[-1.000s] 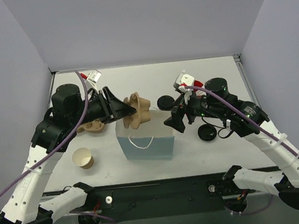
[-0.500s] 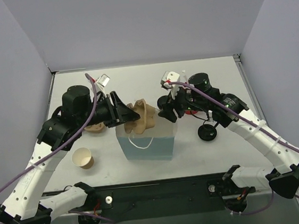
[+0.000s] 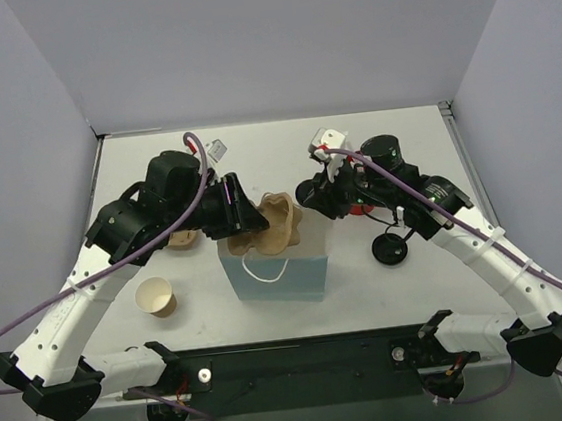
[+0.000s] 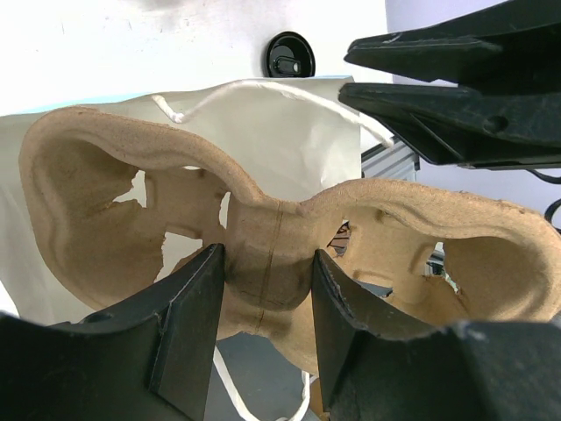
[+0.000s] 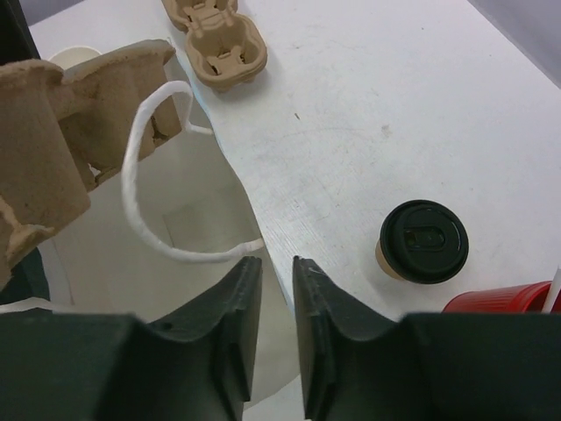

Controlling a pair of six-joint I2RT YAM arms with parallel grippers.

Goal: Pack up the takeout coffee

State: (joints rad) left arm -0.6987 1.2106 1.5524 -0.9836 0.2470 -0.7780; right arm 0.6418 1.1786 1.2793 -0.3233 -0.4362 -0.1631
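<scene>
The takeout coffee (image 5: 422,243), a small tan cup with a black lid, stands on the white table behind the blue bag (image 3: 277,271), near its back right corner; the top view shows its lid just left of my right gripper. My left gripper (image 4: 267,256) is shut on the middle of a pulp cup carrier (image 4: 263,219) and holds it over the bag's open mouth (image 4: 289,132). My right gripper (image 5: 276,263) is at the bag's back rim, near the right corner. Its jaws are nearly together, with a narrow gap still showing.
A red cup (image 5: 500,298) stands just right of the coffee. A second pulp carrier (image 3: 179,239) lies left of the bag, and an open tan cup (image 3: 155,297) sits near the front left. A loose black lid (image 3: 390,249) lies right of the bag.
The left arm lowered the carrier a little over the bag's mouth. The right gripper moved left and back to the bag's back rim, and its jaws closed most of the way.
</scene>
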